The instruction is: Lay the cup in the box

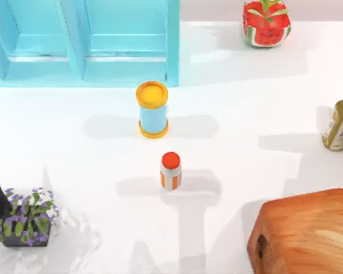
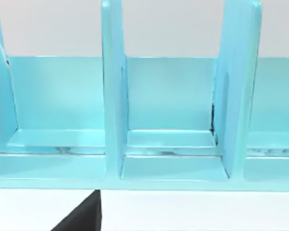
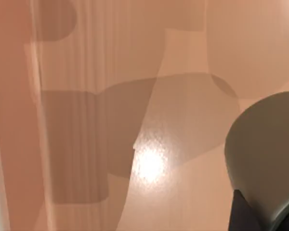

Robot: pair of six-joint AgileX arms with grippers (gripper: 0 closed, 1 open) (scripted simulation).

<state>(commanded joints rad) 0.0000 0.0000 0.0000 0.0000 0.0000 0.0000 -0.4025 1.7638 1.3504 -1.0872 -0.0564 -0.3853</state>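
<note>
cup: grey-green, close over a smooth brown wooden surface that looks like the box's own wood; whether it rests on that wood cannot be told.
right gripper: a dark part of it lies against the cup's edge; whether it grips cannot be told.
box: wooden, at the table's near right corner.
striped bottle: left of the box, upright, red cap.
blue-and-yellow can: beyond the bottle from the box, upright.
blue rack: far from the box.
left gripper: faces the blue rack, well apart from the box; grip cannot be told.
</note>
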